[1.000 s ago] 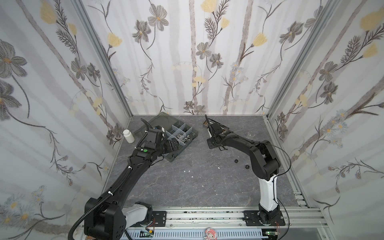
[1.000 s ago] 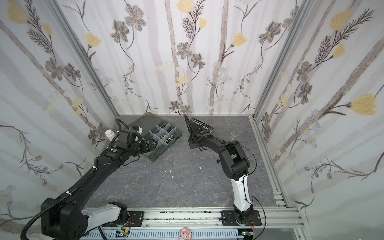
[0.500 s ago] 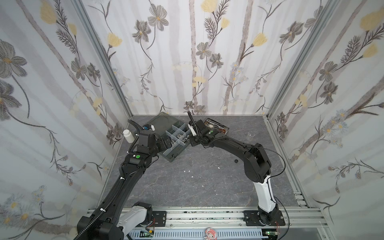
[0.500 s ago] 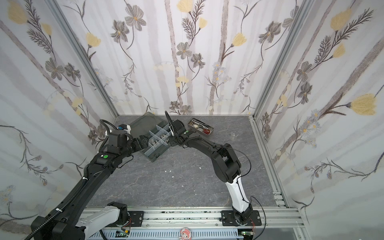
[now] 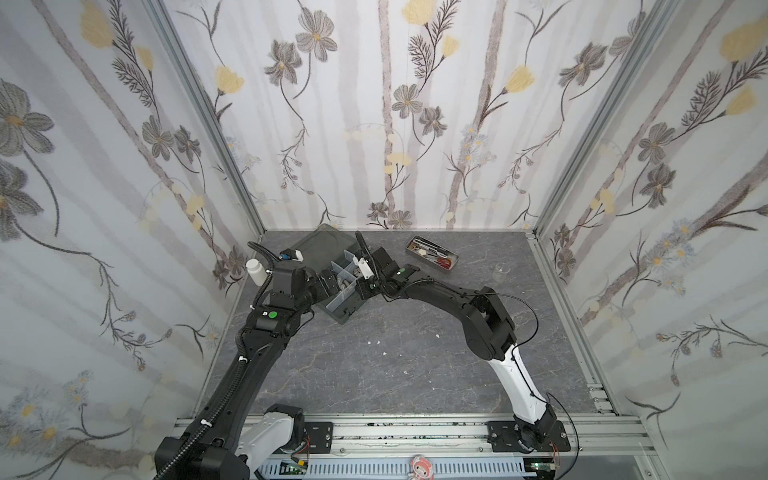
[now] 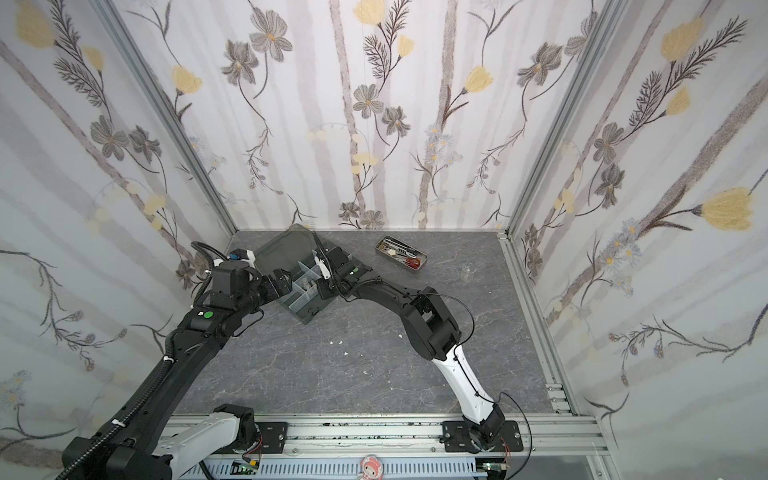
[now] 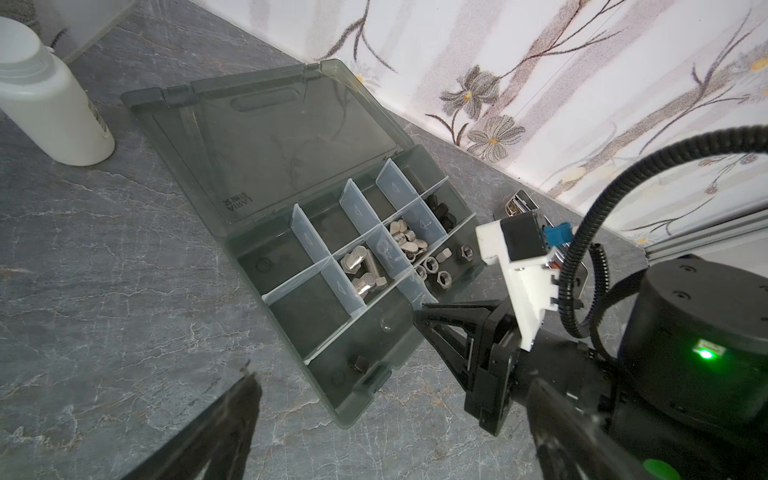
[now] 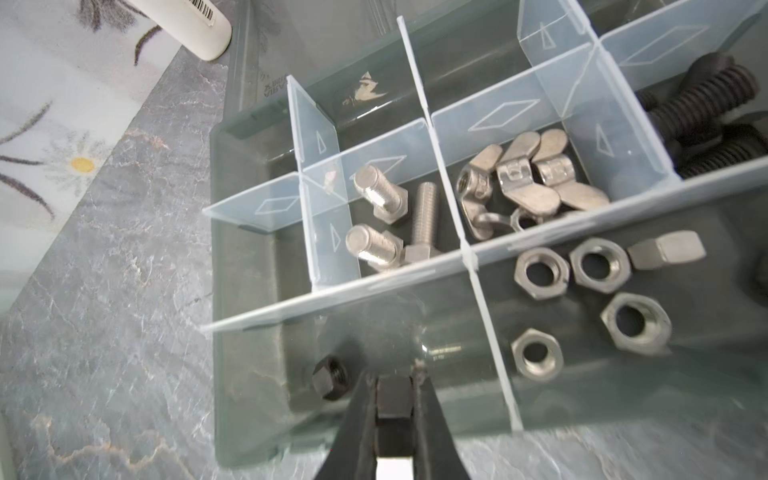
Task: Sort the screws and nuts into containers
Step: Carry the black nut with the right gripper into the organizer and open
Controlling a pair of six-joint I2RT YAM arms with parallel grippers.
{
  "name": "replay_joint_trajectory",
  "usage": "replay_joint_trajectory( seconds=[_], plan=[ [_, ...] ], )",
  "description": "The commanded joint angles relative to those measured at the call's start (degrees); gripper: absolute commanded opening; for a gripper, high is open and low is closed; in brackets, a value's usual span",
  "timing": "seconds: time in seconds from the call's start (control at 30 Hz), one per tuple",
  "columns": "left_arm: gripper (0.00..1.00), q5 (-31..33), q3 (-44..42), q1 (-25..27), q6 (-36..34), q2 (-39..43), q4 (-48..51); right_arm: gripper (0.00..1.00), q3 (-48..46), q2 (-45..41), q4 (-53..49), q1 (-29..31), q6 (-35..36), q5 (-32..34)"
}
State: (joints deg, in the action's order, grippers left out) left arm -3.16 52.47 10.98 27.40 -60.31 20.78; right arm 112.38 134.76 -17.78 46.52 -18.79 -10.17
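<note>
The dark grey organizer box [image 5: 345,311] [image 7: 357,399] lies open at the back left, its translucent dividers forming the containers. My right gripper [image 8: 395,386] [image 5: 360,289] is shut on a black nut [image 8: 394,397], just over the box's outer wall at the end compartment, where another black nut [image 8: 330,377] [image 7: 360,363] lies. Other compartments hold silver nuts [image 8: 540,272], silver screws [image 8: 380,199], wing nuts [image 8: 528,174] and black screws [image 8: 706,104]. At the box's left side, my left gripper [image 7: 390,419] [image 5: 330,282] stands open and empty.
A white bottle [image 5: 254,270] [image 7: 50,104] stands left of the box by the wall. A metal tin [image 5: 432,255] with tools sits at the back middle, and a small clear beaker [image 5: 500,272] to its right. The box's smoky lid [image 7: 270,137] lies open towards the back wall.
My right arm has swung left from near the tin to the organizer, still shut. My left gripper drew back from the box's near end towards the left wall.
</note>
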Motion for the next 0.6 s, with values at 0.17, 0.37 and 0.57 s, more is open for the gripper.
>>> replay_joint_trajectory(
  seconds=[0.17,0.37,0.57],
  plan=[
    [1.0,-1.6,-0.2,-0.3,0.6,-0.4,-2.3,0.32,2.8,2.6,2.5,0.1,-2.3,-2.2],
    [1.0,-2.3,-0.3,-0.3,-0.1,-0.7,-2.3,0.45,3.1,1.7,2.8,0.1,-2.6,-2.5],
    [0.97,-2.7,0.6,1.0,-0.7,-3.0,-1.8,0.46,1.3,-2.0,1.6,-0.8,-3.0,-2.3]
  ],
)
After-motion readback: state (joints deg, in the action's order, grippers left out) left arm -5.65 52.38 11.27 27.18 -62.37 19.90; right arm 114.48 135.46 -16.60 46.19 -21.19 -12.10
